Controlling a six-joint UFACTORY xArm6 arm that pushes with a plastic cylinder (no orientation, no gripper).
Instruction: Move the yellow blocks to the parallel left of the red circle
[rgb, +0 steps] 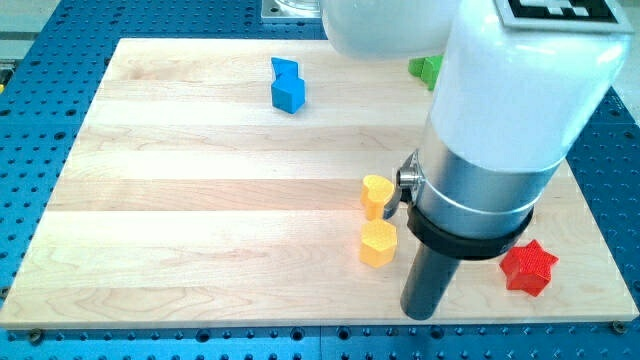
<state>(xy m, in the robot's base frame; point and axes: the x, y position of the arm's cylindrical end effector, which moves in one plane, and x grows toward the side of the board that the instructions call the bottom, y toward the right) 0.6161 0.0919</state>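
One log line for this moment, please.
tip right of yellow hexagon | yellow heart just above | red star right | red circle unseen

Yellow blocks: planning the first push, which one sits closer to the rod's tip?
The yellow hexagon-like block, lower of the pair, beside my tip; the yellow heart block sits above it.

One camera only — it looks down at a slant from the near edge of the wooden desk (200, 200) toward its far side. It sits close, so the arm (500, 130) bulks large at the view's right, cropped by the top edge.
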